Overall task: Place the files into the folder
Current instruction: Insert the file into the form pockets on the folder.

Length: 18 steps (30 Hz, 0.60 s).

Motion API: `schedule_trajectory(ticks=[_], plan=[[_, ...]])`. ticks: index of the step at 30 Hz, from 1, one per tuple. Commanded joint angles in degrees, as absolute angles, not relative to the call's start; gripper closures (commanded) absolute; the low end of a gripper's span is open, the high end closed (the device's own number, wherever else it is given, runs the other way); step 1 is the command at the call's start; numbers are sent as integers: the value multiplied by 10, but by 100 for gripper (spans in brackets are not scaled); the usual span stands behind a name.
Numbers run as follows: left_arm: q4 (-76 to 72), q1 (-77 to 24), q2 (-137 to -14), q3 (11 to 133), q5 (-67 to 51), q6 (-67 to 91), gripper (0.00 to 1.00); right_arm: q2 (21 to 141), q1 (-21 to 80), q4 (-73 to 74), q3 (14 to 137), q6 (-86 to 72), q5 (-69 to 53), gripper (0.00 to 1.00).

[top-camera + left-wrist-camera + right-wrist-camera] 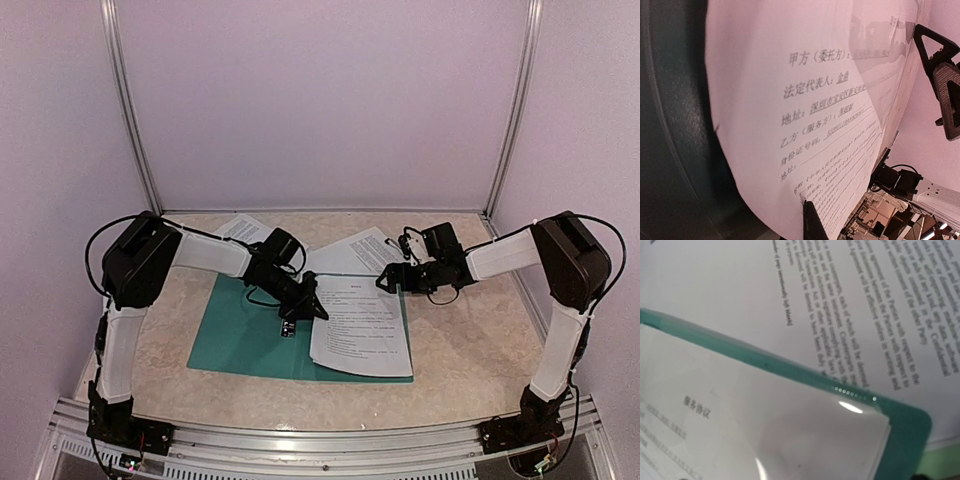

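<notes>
Thin white files (360,335), glossy teal folder (235,340)

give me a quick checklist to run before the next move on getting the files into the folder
1. folder lies open and flat: ok
2. one sheet lies on its right leaf: ok
3. all files inside: not ok, loose sheets lie outside, behind the folder's far edge
4. left gripper shut, at that sheet's left edge: ok
5. left gripper really pinching the paper: cannot tell, the wrist view shows only a fingertip against the sheet's edge
6. right gripper open and empty, above the folder's far right corner: ok
</notes>
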<state>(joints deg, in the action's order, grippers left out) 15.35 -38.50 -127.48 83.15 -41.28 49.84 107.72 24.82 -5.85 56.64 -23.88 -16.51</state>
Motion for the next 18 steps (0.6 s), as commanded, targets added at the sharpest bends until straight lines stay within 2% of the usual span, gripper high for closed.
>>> schedule_trajectory(ticks=[1,6,15,18], plan=[[200,-378,-1283,847,-379,472,99,1090,255,-27,569,-238,-169,6],[218,-379,-1284,857,-365,467,89,1091,256,-27,569,-239,-170,6],[221,-385,-1290,865,-362,478,88,1089,255,-26,570,-238,-172,6],[238,-383,-1285,866,-347,477,83,1088,255,-25,568,-237,-171,6]])
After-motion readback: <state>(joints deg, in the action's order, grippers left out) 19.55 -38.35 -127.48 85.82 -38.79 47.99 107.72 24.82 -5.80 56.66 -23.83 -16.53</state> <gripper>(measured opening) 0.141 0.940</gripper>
